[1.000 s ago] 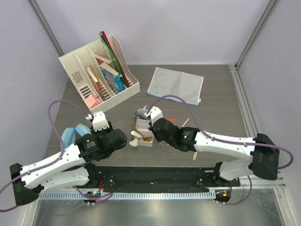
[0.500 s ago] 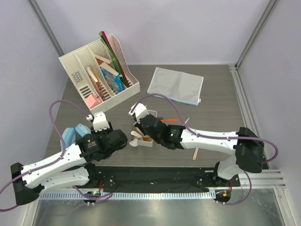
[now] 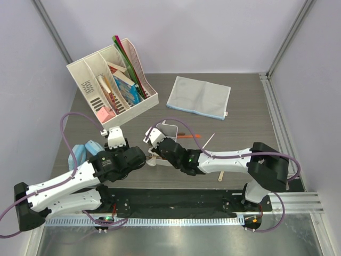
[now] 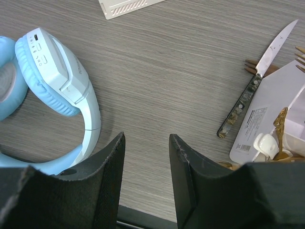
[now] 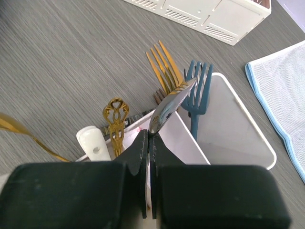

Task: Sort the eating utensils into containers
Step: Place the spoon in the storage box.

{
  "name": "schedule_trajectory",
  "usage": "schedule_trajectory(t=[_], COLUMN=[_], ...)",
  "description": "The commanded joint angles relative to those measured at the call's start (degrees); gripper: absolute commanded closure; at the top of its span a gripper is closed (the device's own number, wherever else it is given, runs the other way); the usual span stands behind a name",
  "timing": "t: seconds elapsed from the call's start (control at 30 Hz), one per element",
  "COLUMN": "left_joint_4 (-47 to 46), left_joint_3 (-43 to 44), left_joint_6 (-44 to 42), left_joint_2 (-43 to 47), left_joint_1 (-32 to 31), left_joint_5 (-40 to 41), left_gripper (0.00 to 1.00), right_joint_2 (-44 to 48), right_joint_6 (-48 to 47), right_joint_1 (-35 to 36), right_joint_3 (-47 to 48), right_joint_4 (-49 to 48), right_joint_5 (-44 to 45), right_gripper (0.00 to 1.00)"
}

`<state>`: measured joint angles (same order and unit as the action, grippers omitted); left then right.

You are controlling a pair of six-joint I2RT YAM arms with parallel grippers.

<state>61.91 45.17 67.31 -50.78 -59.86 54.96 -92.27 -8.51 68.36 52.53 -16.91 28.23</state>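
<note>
In the right wrist view my right gripper [image 5: 148, 134] is shut on a slim silver utensil [image 5: 167, 106], whose shiny end sticks out over the white divided container [image 5: 248, 143]. A blue fork [image 5: 197, 88] leans in the far compartment. A gold ornate handle [image 5: 116, 120] and a white ceramic spoon [image 5: 94, 144] sit at the near end. A gold fork [image 5: 163, 66] leans in the far compartment too. My left gripper [image 4: 146, 138] is open over bare table, with nothing between its fingers. To its right lies a knife [image 4: 252, 90] beside the container [image 4: 279, 102].
Blue headphones [image 4: 57, 81] lie left of the left gripper. A white organiser with books [image 3: 112, 80] stands at the back left, a grey-blue cloth [image 3: 200, 97] at the back. An orange-handled piece [image 3: 190, 136] and a wooden spoon [image 3: 220, 173] lie right of the container [image 3: 169, 129].
The right arm has swung left across the table with the silver utensil, ending over the container. The left arm has barely moved and stays open.
</note>
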Motion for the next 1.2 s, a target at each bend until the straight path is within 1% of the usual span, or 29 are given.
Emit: schedule_trajectory(t=[0.0, 0.1, 0.17, 0.23, 0.3, 0.33, 0.37, 0.4, 0.57, 0.6, 0.63, 0.67, 0.7, 0.73, 0.8, 0.83, 0.9, 0.93, 0.97, 1.0, 1.03, 1.1, 1.13, 1.17], left_joint_4=[-1.3, -1.6, -1.9, -2.4, -2.6, -2.8, -2.8, -2.9, -3.5, -3.6, -3.6, -3.6, -3.7, -3.7, -4.1, -4.3, -5.3, -5.5, -5.7, -6.2, -6.4, -6.6, -7.0, -7.1], left_joint_3=[0.5, 0.6, 0.9, 1.0, 1.2, 1.4, 1.6, 1.7, 1.9, 1.9, 1.9, 1.8, 1.8, 1.7, 1.4, 1.2, 1.1, 1.1, 1.1, 1.1, 1.2, 1.1, 1.1, 1.1], left_joint_6=[-0.3, -0.3, -0.7, -1.2, -1.5, -1.6, -1.7, -1.7, -1.9, -1.9, -1.9, -2.0, -2.1, -2.1, -2.3, -2.5, -3.2, -3.5, -3.6, -3.9, -4.0, -4.2, -4.5, -4.5], left_joint_2=[-0.6, -0.9, -1.2, -1.6, -2.3, -2.4, -2.7, -3.1, -3.9, -3.9, -3.8, -3.7, -3.7, -3.6, -3.0, -2.9, -2.6, -2.7, -2.7, -2.8, -3.0, -3.4, -3.6, -3.9], left_joint_1=[0.4, 0.3, 0.4, 0.4, 0.4, 0.4, 0.4, 0.4, 0.4, 0.3, 0.4, 0.4, 0.4, 0.4, 0.4, 0.4, 0.3, 0.4, 0.4, 0.4, 0.4, 0.4, 0.4, 0.4], left_joint_5=[1.3, 1.3, 1.3, 1.4, 1.5, 1.6, 1.6, 1.6, 1.3, 1.4, 1.4, 1.5, 1.6, 1.7, 2.1, 2.2, 2.2, 2.3, 2.3, 2.3, 2.3, 2.1, 2.1, 2.1], left_gripper=[0.57, 0.57, 0.58, 0.58, 0.58, 0.57, 0.58, 0.57, 0.58, 0.58, 0.58, 0.58, 0.58, 0.58, 0.57, 0.57, 0.57, 0.57, 0.57, 0.57, 0.57, 0.57, 0.57, 0.57], right_joint_2=[0.6, 1.4, 2.7, 3.8, 4.4, 4.5, 4.7, 5.0, 9.3, 11.6, 12.9, 14.6, 18.1, 20.4, 24.4, 28.4, 32.9, 33.9, 34.9, 35.5, 36.2, 36.2, 35.8, 35.7], right_joint_6=[-1.3, -0.4, 0.8, 1.7, 2.4, 2.9, 3.5, 4.0, 5.9, 7.4, 8.2, 8.4, 10.9, 11.8, 13.2, 15.8, 21.4, 24.0, 26.9, 29.6, 36.4, 42.9, 48.7, 51.0], right_joint_1=[0.2, 0.2, 0.2, 0.2, 0.2, 0.2, 0.2, 0.2, 0.2, 0.1, 0.2, 0.2, 0.2, 0.1, 0.1, 0.0, -0.9, -1.2, -1.5, -2.0, -2.6, -5.0, -5.9, -6.7], right_joint_3=[-1.6, -3.2, -4.5, -5.4, -6.2, -6.2, -6.4, -6.6, -7.8, -7.6, -7.5, -7.5, -7.4, -7.4, -7.9, -7.9, -7.6, -7.2, -6.8, -6.6, -5.9, -5.3, -4.4, -4.1], right_joint_4=[-8.1, -7.4, -7.1, -7.0, -6.7, -6.4, -6.0, -5.9, -4.9, -3.9, -3.0, -0.8, 0.9, 2.7, 7.4, 11.9, 18.5, 25.4, 29.2, 33.0, 40.2, 46.7, 52.6, 54.6], right_joint_5=[0.8, -0.3, -0.7, -0.7, -0.6, -0.4, 0.3, 0.7, 4.5, 5.9, 9.0, 11.0, 12.8, 16.3, 19.4, 24.0, 26.6, 28.4, 29.1, 29.3, 28.6, 26.4, 25.2, 22.6], right_gripper=[0.99, 0.99, 0.88, 0.81, 0.77, 0.57, 0.47, 0.45, 0.44, 0.44, 0.44, 0.44, 0.44, 0.44, 0.45, 0.46, 0.45, 0.46, 0.46, 0.46, 0.46, 0.46, 0.46, 0.46])
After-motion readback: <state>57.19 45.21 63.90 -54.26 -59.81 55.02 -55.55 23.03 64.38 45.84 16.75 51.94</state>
